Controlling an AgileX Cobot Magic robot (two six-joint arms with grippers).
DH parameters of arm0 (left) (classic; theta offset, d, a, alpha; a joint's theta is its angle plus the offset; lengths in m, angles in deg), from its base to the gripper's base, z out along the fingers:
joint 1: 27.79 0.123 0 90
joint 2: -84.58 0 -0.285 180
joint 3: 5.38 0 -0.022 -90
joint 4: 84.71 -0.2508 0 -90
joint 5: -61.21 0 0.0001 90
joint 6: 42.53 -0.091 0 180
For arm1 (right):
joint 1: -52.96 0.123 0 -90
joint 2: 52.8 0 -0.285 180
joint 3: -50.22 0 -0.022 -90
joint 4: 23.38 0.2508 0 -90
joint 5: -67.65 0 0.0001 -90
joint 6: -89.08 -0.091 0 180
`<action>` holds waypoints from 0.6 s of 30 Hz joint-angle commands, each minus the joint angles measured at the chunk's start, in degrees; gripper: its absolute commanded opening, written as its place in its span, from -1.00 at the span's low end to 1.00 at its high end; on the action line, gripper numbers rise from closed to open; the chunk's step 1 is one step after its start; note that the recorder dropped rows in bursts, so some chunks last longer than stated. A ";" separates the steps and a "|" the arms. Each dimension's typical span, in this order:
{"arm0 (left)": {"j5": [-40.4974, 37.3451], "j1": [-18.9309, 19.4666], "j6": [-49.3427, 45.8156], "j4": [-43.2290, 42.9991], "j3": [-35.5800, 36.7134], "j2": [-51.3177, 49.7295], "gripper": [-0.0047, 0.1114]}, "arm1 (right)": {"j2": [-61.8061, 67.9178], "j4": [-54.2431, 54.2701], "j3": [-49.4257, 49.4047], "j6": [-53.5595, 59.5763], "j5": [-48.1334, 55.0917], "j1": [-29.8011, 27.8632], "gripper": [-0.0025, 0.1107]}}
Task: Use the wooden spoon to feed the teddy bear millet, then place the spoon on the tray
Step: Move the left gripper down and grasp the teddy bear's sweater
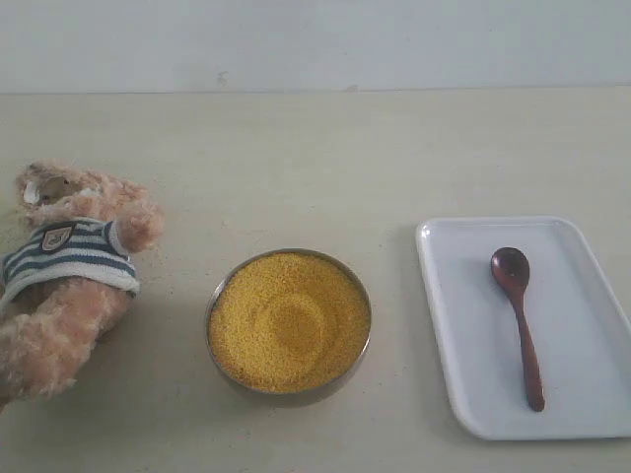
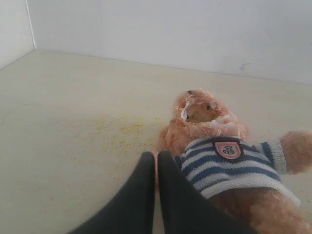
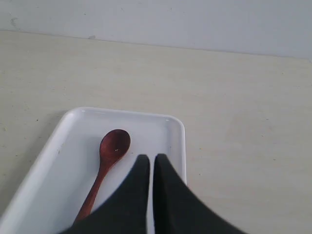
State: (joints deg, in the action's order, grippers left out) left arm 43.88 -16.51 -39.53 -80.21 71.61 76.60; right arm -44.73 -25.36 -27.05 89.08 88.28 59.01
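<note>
The teddy bear (image 1: 69, 281) lies on its back at the left of the table, also seen in the left wrist view as teddy bear (image 2: 229, 165). The millet (image 1: 289, 318) fills a metal bowl (image 1: 287, 392) in the middle. On the white tray (image 1: 582, 404) at the right lies the wooden spoon (image 1: 519, 320), shown too as wooden spoon (image 3: 108, 163) on the tray (image 3: 168, 129). My left gripper (image 2: 156, 156) is shut and empty, raised short of the bear. My right gripper (image 3: 147, 158) is shut and empty raised short of the tray. Neither gripper shows in the exterior view.
Scattered yellow grains (image 2: 124, 134) lie on the beige tabletop (image 1: 315, 168) beside the bear's head. A pale wall (image 1: 315, 44) stands behind the table.
</note>
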 commanded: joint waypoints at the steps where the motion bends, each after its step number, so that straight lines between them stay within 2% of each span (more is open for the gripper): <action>1: 0.39 0.15 -0.06 0.66 0.22 0.19 -0.85 | -0.28 0.01 0.05 0.00 0.09 -0.20 -0.91; 8: 0.39 0.15 -0.06 0.66 0.22 0.19 -0.85 | -0.28 0.01 0.05 0.00 0.09 -0.20 -0.91; 11: 4.89 0.15 -1.33 -1.16 0.22 0.19 -0.85 | -0.28 0.01 0.05 0.00 0.09 -0.20 -0.91; 14: 13.40 0.15 1.39 3.98 0.22 0.19 -0.85 | -0.28 0.01 0.05 0.00 0.09 -0.20 -0.91; 16: 24.87 0.15 5.95 10.11 0.22 0.19 -0.85 | -0.28 0.01 0.05 0.00 0.09 -0.20 -0.91; 18: 37.24 0.15 14.82 13.75 0.22 0.19 -0.85 | -0.28 0.01 0.05 0.00 0.09 -0.20 -0.91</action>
State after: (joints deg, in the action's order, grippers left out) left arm 65.59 -16.51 -33.87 -72.06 71.73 76.60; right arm -44.73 -25.36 -27.05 89.08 88.28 59.01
